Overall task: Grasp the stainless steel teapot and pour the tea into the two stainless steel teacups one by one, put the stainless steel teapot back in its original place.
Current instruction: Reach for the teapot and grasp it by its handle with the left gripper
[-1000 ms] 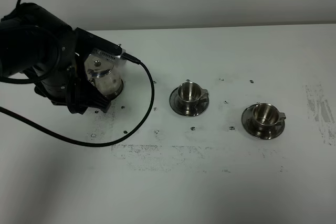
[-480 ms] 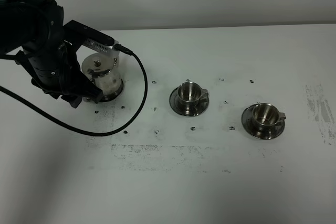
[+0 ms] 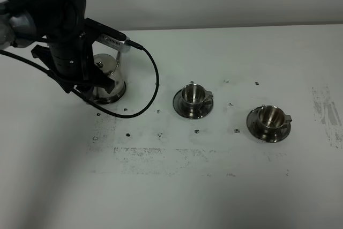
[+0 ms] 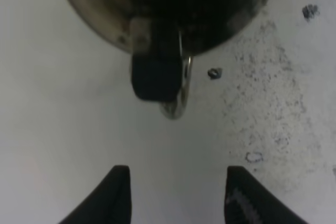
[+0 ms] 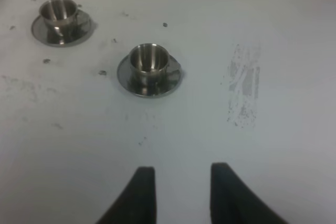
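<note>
The stainless steel teapot (image 3: 111, 83) stands upright at the table's left on its round steel base (image 3: 116, 98), partly hidden by my left arm (image 3: 61, 36). In the left wrist view my left gripper (image 4: 176, 195) is open and empty, a short way back from the teapot's black handle (image 4: 155, 76); the pot's body (image 4: 173, 3) fills the frame's edge. Two steel teacups on saucers stand to the right: the nearer cup (image 3: 193, 95) (image 5: 59, 10) and the farther cup (image 3: 269, 116) (image 5: 149, 60). My right gripper (image 5: 181, 192) is open and empty over bare table, apart from the cups.
A black cable (image 3: 153, 81) loops from the left arm over the table between the teapot and the nearer cup. The white tabletop (image 3: 214, 186) carries dark scuffs and specks. The table's far edge meets a wall.
My left arm has swung from the teapot's near-left side toward the far side of the table. The teapot and both cups have stayed in place.
</note>
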Controlling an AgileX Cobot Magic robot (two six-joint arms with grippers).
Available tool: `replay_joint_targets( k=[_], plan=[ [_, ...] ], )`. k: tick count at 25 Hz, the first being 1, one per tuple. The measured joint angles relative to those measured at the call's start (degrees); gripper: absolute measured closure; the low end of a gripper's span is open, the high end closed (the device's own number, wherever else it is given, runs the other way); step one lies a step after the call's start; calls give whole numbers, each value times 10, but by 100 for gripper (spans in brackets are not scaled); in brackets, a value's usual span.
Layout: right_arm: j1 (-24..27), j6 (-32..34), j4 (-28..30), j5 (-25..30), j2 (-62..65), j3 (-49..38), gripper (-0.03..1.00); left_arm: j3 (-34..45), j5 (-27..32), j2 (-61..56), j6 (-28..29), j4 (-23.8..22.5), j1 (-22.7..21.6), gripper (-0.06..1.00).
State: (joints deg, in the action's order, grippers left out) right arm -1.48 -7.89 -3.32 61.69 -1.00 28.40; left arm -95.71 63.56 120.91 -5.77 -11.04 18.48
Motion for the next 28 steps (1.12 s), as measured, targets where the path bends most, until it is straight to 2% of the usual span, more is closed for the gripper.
replay_joint_targets(
  k=[9, 16, 28],
  plan=[
    [0, 0, 0, 0, 0, 0, 73, -41, 2, 54, -9, 0, -6, 55],
    [0, 0, 0, 0, 0, 0, 73, -43, -37, 70, -16, 0, -12, 55],
    [0, 0, 0, 0, 0, 0, 73, -66, -56, 84, -28, 14, -12, 55]
  ],
)
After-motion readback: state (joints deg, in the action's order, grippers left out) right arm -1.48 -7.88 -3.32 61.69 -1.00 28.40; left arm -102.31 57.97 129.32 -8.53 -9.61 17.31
